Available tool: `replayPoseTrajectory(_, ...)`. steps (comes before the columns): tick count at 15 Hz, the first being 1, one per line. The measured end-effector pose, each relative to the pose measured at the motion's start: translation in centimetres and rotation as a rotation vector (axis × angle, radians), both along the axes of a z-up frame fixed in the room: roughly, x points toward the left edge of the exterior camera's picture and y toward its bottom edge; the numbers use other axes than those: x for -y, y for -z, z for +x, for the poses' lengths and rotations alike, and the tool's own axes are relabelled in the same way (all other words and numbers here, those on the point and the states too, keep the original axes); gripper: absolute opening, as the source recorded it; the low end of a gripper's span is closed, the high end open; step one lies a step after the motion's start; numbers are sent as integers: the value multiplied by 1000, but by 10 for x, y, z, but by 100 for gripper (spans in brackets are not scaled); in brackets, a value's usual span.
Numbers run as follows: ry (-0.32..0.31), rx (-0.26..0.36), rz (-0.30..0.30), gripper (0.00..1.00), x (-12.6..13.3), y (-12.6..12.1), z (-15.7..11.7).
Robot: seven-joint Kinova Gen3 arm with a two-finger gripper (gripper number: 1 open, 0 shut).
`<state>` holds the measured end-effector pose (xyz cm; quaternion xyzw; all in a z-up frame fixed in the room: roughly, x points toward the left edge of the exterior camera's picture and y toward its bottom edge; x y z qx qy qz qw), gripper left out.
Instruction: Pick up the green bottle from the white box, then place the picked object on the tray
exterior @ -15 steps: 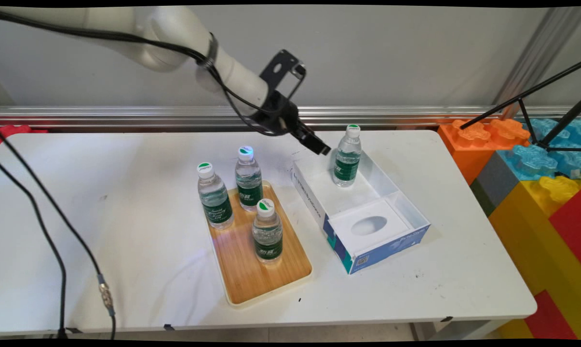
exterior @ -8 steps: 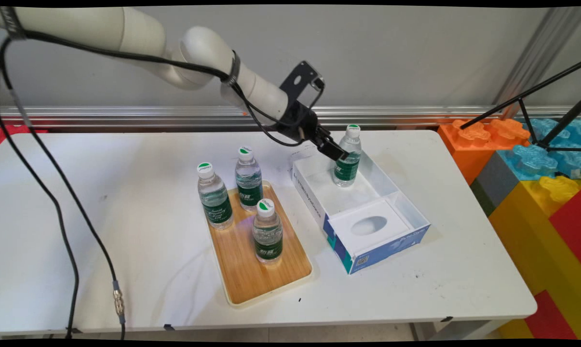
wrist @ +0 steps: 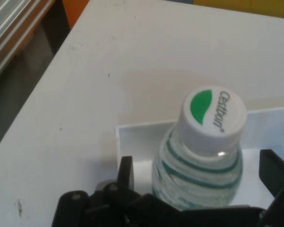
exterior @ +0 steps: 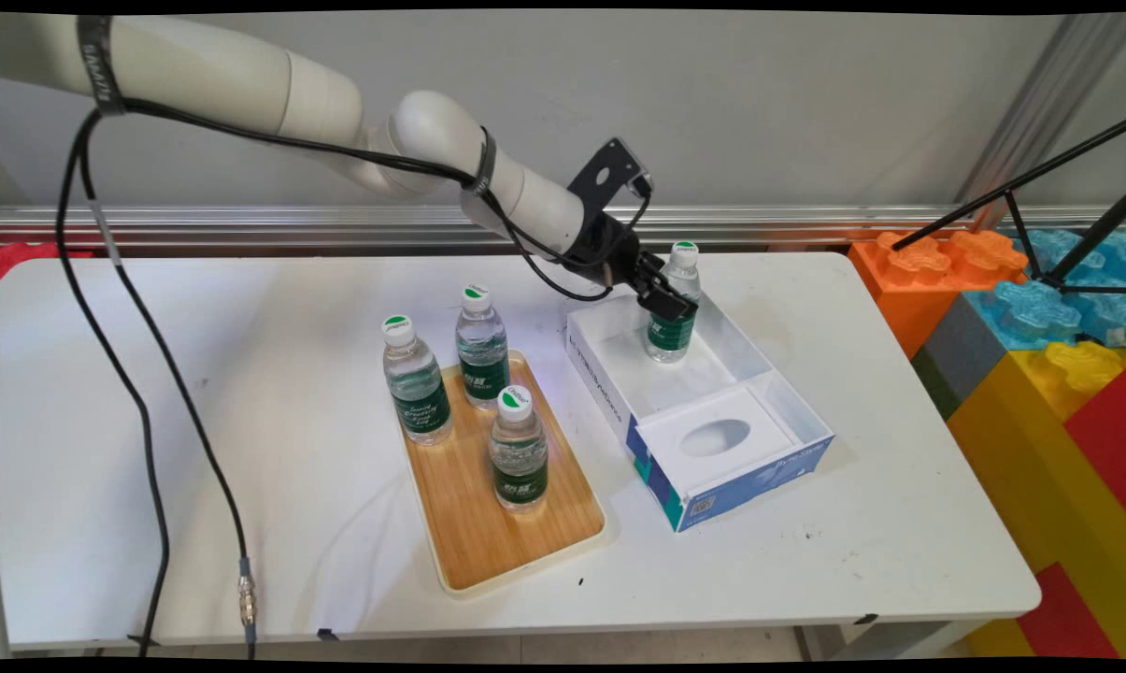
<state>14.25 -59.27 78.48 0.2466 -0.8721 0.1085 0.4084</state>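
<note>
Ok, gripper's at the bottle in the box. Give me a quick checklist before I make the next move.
1. Gripper open, one finger on each side of the water bottle: ok.
2. Bottle upright in the open cardboard box, cap on: ok.
3. Fingers touching the bottle: cannot tell.
4. Fingers clear of the box wall: cannot tell.
5. Three other water bottles upright on the wooden tray, apart from the arm: ok.
</note>
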Motion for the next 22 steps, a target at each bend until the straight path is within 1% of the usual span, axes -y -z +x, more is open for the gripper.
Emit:
replayPoseTrajectory(7, 9, -13, -19, 100, 9, 15, -10)
replayPoseTrajectory(8, 12, -11, -21, 0, 9, 16, -11)
replayPoseTrajectory(12, 17, -11, -25, 0, 8, 18, -12)
replayPoseTrajectory(14, 15, -18, -24, 0, 7, 15, -14)
replayPoseTrajectory(16, 9, -28, -25, 0, 7, 6, -16)
replayPoseTrajectory(18, -3, -38, -20, 0, 7, -7, -19)
replayPoseTrajectory(21, -20, -60, -16, 0, 6, -42, -24)
replayPoseTrajectory(22, -26, -69, -14, 0, 5, -58, -26)
